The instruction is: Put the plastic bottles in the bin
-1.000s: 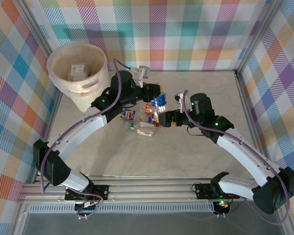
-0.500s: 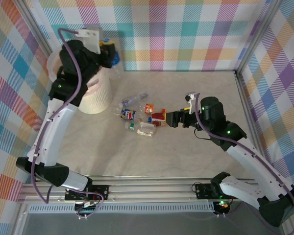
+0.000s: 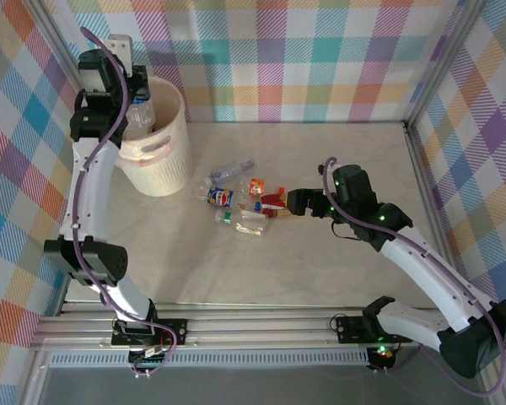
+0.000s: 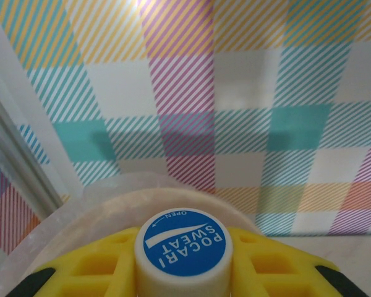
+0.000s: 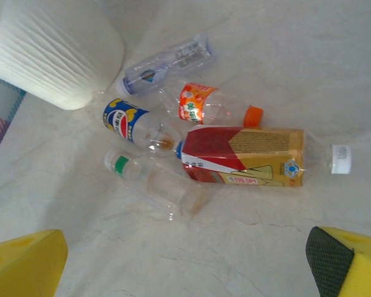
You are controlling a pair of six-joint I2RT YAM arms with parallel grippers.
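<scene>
Left gripper (image 4: 184, 279) is clamped on a blue-capped bottle (image 4: 183, 244), poised just above the bin (image 4: 80, 207). Right gripper (image 5: 185, 267) stands wide open and empty. Five loose bottles (image 5: 241, 158) lie just ahead of it.

- Bright, soft, even light in every view, with no harsh glare.
- Left wrist view: the cap of a plastic bottle (image 4: 184, 247) is sharp, and soft shadows darken the wall (image 4: 235, 124) behind.
- Right wrist view: the plastic bottles (image 5: 235, 158) are crisp with small glints. The fingers (image 5: 25, 263) of the right gripper (image 5: 185, 266) are slightly blurred.
</scene>
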